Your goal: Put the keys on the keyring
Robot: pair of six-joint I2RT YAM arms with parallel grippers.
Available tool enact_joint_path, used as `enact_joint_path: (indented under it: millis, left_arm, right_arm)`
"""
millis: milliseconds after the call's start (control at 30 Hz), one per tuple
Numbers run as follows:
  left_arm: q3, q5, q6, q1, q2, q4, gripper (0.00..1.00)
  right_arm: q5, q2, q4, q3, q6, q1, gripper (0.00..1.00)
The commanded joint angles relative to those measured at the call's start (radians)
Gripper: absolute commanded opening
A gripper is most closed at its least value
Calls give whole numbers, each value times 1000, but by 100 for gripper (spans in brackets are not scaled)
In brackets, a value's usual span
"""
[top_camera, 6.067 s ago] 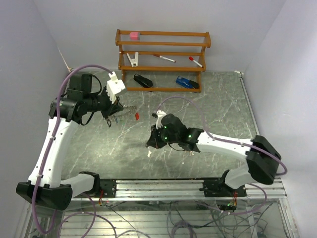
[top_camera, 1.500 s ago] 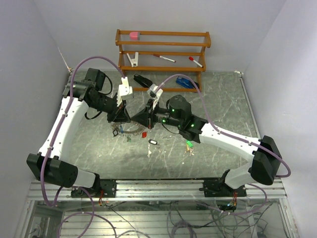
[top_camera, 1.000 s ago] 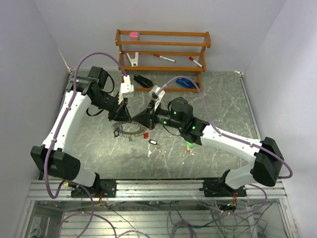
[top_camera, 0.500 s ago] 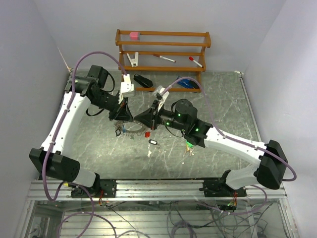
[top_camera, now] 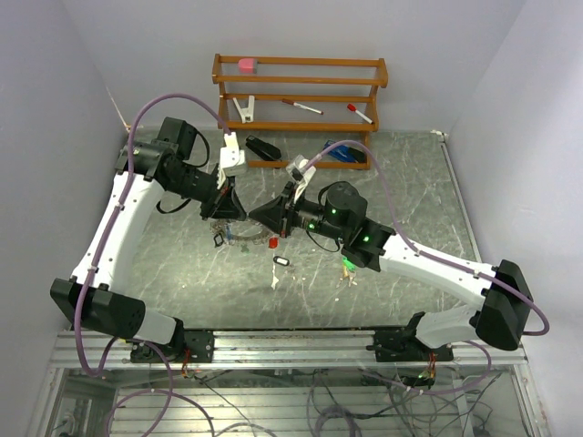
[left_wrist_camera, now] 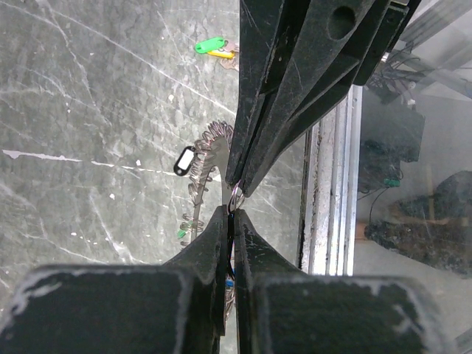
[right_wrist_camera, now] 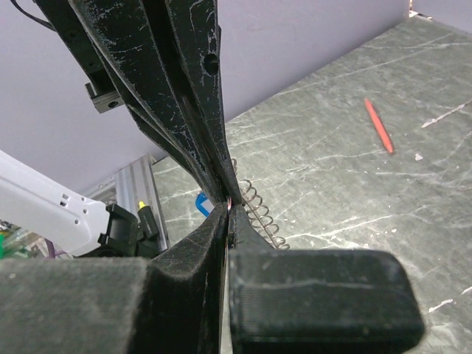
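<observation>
My left gripper (top_camera: 233, 208) and right gripper (top_camera: 254, 215) meet tip to tip above the table. In the left wrist view the left gripper (left_wrist_camera: 232, 212) is shut on the thin wire of the keyring (left_wrist_camera: 207, 167), whose loop of coiled wire hangs below it (top_camera: 239, 238). The right gripper (right_wrist_camera: 229, 212) is shut on something thin, with a small silver ring (left_wrist_camera: 236, 198) showing between the two tips. A red-tagged key (top_camera: 273, 243) hangs just under the right gripper. A black-tagged key (top_camera: 282, 262) and a green-tagged key (top_camera: 347, 265) lie on the table.
A wooden rack (top_camera: 299, 109) stands at the back with pens, a white clip and a pink block, and black and blue items at its foot. A slim red object (right_wrist_camera: 377, 125) lies on the marble table (top_camera: 410, 200). The metal rail (top_camera: 301, 344) runs along the near edge.
Six seconds ago the grippers were apart, the right one lower over the table. Now they meet at the keyring. Over the last second both shifted slightly right with the ring.
</observation>
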Motion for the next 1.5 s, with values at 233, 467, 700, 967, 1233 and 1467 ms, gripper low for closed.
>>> enact_joint_path:
  millis: [233,467,700,967,1233,1467]
  left_arm:
    - [13,-63,-30,8,-33,73,7]
    - [-14,-74,-37,8,-38,90,7]
    - [-49,-112,-68,8,-49,139,7]
    - [-94,-174,-69,15,-79,169,7]
    - [-104,-162,-74,26,-91,174,7]
    - [-127,-173,-34,28,-122,166,7]
  right_arm:
    - [-4,-61,-27,-40,44,-3,0]
    - [16,-75,-48,-1,31,-2,19]
    - [79,-124,-93,15,12,-3,32]
    - [263,-180,-348,-189,15,-8,32]
    - [214,-43,-268,-330,98,-9,31]
    - [177,89,-307,-276,45,-9,29]
